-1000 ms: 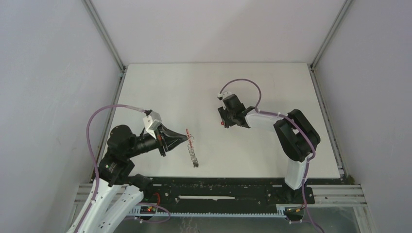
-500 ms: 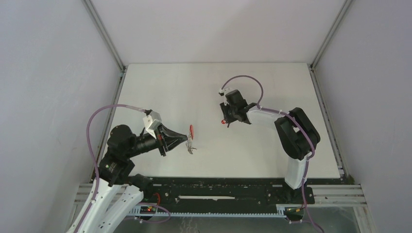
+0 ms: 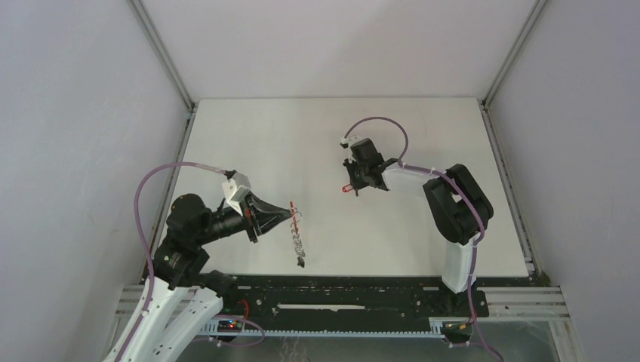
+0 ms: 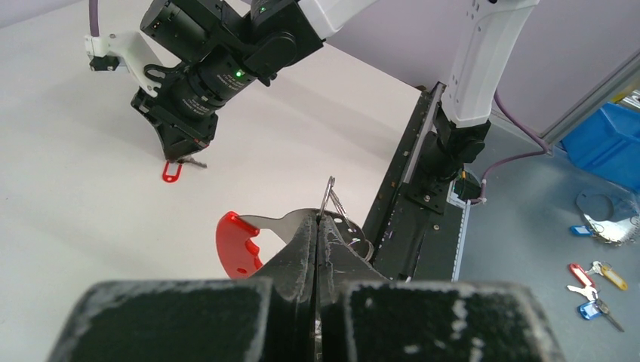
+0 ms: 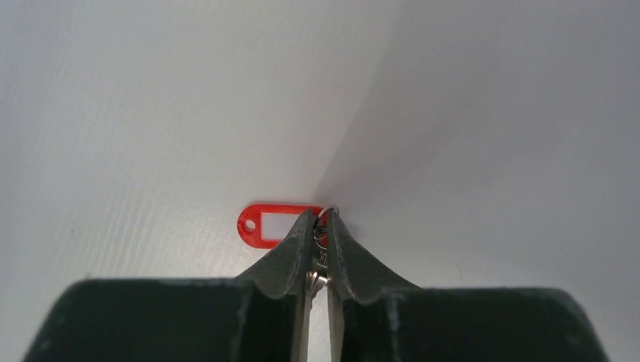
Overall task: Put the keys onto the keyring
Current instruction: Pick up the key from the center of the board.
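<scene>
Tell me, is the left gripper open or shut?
Shut. The left gripper shows no gap, and it is pinching the keyring.

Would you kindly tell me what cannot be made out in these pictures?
Right wrist view: the right gripper covers the metal beside the red tag; whether it grips is unclear.
Left wrist view: the left gripper hides where it holds the red strap.
Top view: the dangling chain is too small to show detail.

The white table (image 3: 423,128) carries one small red key tag (image 3: 346,189) lying flat near its middle.
</scene>
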Controlling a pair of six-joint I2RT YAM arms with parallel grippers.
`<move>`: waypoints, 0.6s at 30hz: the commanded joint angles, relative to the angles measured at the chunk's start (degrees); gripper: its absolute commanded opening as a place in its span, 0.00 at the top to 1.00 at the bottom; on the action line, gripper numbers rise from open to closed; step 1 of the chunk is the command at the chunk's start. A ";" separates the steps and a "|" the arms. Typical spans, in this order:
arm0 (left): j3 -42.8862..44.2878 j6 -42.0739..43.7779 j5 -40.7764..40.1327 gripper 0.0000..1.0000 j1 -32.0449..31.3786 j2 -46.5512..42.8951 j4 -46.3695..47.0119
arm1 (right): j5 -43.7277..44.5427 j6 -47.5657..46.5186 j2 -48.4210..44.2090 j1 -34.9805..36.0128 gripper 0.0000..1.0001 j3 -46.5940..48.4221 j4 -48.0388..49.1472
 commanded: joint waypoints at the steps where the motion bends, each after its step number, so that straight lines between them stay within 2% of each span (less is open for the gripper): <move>1: -0.50 -1.26 0.90 1.00 0.30 -0.09 2.64 | -2.49 0.55 0.03 -0.32 0.90 1.36 -1.14; 3: -0.50 -1.26 0.85 1.00 0.32 -0.02 2.63 | -3.13 0.45 -1.22 -0.30 1.00 1.33 -1.15; 10: -0.93 -0.71 0.00 1.00 0.30 0.42 2.53 | -8.35 -0.98 -9.48 0.81 1.00 -4.35 3.12; 18: -0.06 0.58 0.08 1.00 0.34 1.38 1.24 | -10.11 -0.37 -17.92 3.02 1.00 -11.45 4.83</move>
